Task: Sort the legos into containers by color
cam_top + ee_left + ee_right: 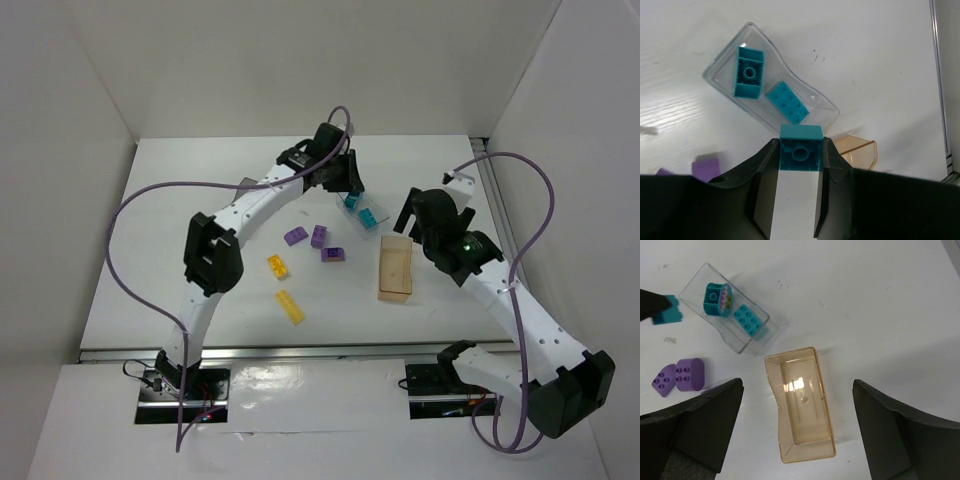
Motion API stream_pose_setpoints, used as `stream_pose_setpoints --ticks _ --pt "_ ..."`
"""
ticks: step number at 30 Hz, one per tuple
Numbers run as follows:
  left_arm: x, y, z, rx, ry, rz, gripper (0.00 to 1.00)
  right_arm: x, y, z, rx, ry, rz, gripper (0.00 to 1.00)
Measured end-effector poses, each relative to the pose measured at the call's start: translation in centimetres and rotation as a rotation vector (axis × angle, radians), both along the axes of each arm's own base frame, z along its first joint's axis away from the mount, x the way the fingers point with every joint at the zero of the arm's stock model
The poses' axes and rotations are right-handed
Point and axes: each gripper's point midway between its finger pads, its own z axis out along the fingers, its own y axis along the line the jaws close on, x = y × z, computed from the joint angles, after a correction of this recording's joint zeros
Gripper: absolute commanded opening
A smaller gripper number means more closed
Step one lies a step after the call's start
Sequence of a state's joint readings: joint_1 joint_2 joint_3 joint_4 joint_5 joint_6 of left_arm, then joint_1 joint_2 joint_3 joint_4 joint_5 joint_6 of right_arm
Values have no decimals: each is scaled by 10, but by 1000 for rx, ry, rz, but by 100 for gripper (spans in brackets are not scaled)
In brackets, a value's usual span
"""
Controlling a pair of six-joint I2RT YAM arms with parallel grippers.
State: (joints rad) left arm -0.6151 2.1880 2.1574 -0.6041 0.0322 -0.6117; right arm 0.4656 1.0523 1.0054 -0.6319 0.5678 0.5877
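The left gripper (800, 167) is clamping a teal brick (800, 149) between its jaws, with the brick's hollow underside facing the wrist camera. Just beyond the jaw tips, the clear bin (775, 60) is lying at an angle on the table (880, 55). It is holding two other teal bricks (748, 72), one showing its underside and one showing its studs. To the right of these jaws, a corner of the tan bin (857, 152) is peeking out from behind a finger. To their left, a purple brick (707, 167) is sitting on the table.

The right gripper (797, 390) is hovering with its jaws wide apart and gripping nothing. The tan bin is lying lengthwise in the gap below them. The clear bin is sitting beyond these jaws and to their left, and two purple bricks (677, 376) are lying further left. In the top view, two yellow bricks (277, 266) are lying well back from the left jaws, toward the arm bases.
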Motion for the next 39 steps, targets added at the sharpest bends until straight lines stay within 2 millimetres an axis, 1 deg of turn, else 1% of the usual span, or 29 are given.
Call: stream_pose_setpoints --ticks 3,5,7,8,9,12,16,17,18,20,23,26,27,28,29,31,32,34,36,37,39 --pt "6 -21 -33 -10 56 -28 40 -6 -9 4 -3 -3 -18 97" --pt "9 -30 -55 -11 94 -39 52 -10 -11 6 -2 -5 -19 97" --pt "10 -35 -72 -18 129 -39 71 -13 -13 10 3 -15 -20 97" --pt "9 -36 -79 -19 144 -42 86 -14 -14 12 6 -20 -23 97" --pt "8 -37 -83 -19 155 -50 90 -15 -15 13 8 -22 -22 97" --pt "6 -39 -84 -32 168 -58 96 -16 -12 10 15 -9 -2 97" --pt "3 -37 -69 -41 148 -70 96 -16 2 -7 31 50 69 96" --pt "1 -34 -63 -38 137 -68 96 -16 10 -13 40 65 102 96" --pt "-3 -27 -55 -25 122 -57 96 -16 18 -17 51 76 133 96" --pt "-14 -8 -37 7 91 -32 100 -18 44 -35 57 124 223 96" --pt "-33 29 5 39 14 41 100 -22 96 -60 57 188 377 96" --pt "-52 81 46 48 -67 143 100 -24 139 -89 33 252 480 96" --pt "-57 99 54 51 -86 179 100 -22 150 -97 27 271 501 96" --pt "-61 116 59 56 -96 215 100 -17 162 -107 27 287 518 96" --pt "-65 136 63 62 -107 254 100 -12 170 -115 22 301 523 97" --pt "-75 169 59 81 -105 318 100 2 184 -128 11 321 523 99" --pt "-81 185 51 97 -91 346 100 9 190 -133 9 325 522 100" --pt "-96 212 30 140 -43 390 100 26 204 -141 2 325 518 100" --pt "-113 230 4 178 17 413 97 43 217 -146 2 318 511 100" --pt "-121 236 -8 197 48 416 97 51 222 -147 1 311 506 100" --pt "-136 242 -31 229 108 417 94 67 233 -151 2 303 499 99"
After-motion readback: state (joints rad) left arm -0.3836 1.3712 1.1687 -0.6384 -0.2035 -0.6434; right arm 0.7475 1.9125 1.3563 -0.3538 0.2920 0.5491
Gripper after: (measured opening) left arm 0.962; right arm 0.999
